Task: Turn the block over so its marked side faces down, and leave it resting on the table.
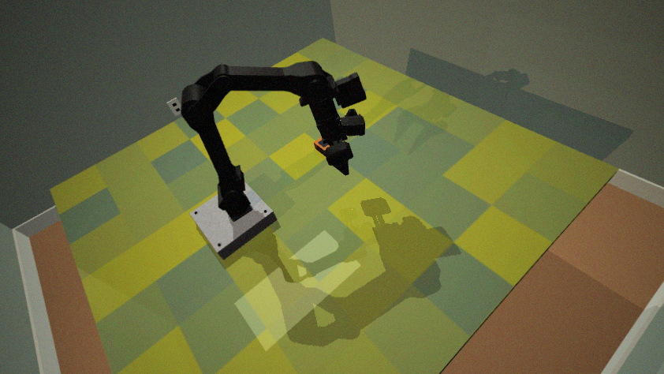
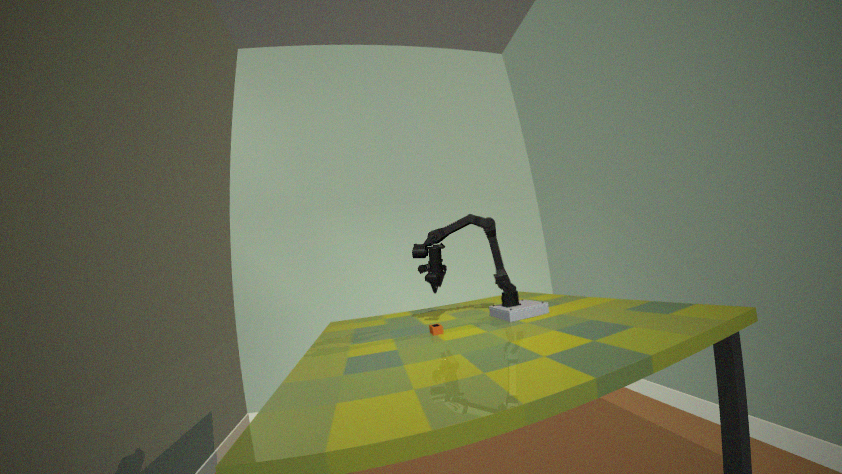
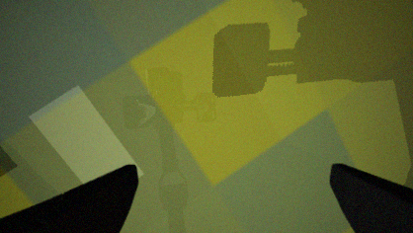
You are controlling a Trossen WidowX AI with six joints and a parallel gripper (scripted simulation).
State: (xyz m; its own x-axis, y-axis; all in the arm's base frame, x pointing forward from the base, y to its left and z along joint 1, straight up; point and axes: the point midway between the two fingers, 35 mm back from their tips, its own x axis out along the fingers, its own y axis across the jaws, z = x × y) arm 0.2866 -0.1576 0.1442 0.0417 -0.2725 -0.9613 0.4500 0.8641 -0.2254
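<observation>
A small orange block (image 1: 319,144) (image 2: 436,330) rests on the table (image 1: 492,185) (image 2: 377,418), its dark square mark facing up. The gripper partly hides the block in the top view, and the block is outside the wrist view. My gripper (image 1: 345,169) (image 2: 434,287) (image 3: 231,173) points down, high above the table. In the exterior view it hangs above the block in the picture, with a wide gap between them. In the wrist view its fingers stand wide apart with nothing between them, only patchwork tabletop below.
The arm's pale base plate (image 1: 209,222) (image 2: 519,312) sits on the table, left of the block in the top view and right of it in the exterior view. The arm's shadow and bright light patches lie across the tabletop. Walls stand beyond the far edges.
</observation>
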